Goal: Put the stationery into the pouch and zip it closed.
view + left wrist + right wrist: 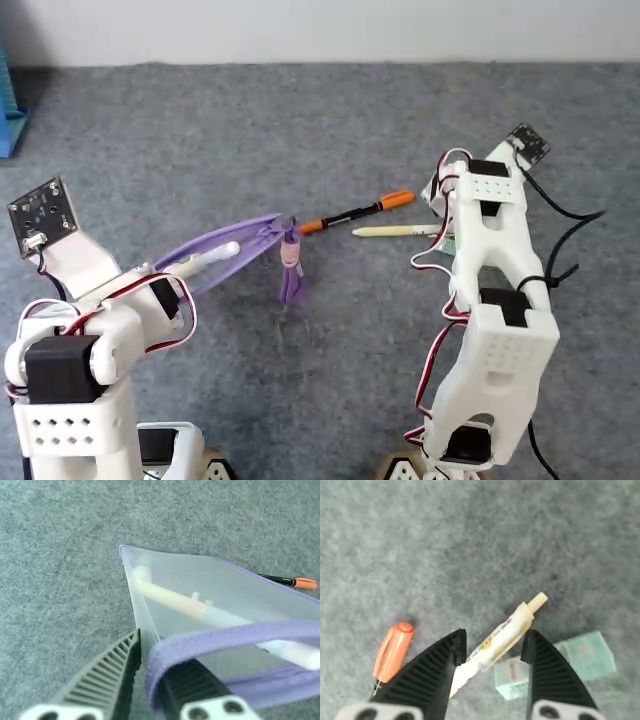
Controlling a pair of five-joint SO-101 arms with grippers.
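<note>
Grey counter (320,120), two white arms, clear purple-trimmed pouch (225,250) gripped at one end.
Left arm (70,370) sits at one end of the pouch's open mouth, jaws clamped on the pouch's purple rim, one jaw outside the clear wall, one under the rim. Right arm (495,290) stands well apart from the pouch, off its other end, jaws apart and straddling a cream pen (500,637) without pinching it. White pen (200,611) lies inside the pouch, along its length. Orange-capped pen (355,212) lies on the counter just off the pouch mouth, orange tail end towards it; touching or not, cannot tell. Cream pen lies beside that one, farther from the pouch. Purple zip tassel (291,275) hangs at the pouch mouth. Green eraser (560,662) sits just beside the cream pen, well apart from the pouch.
</note>
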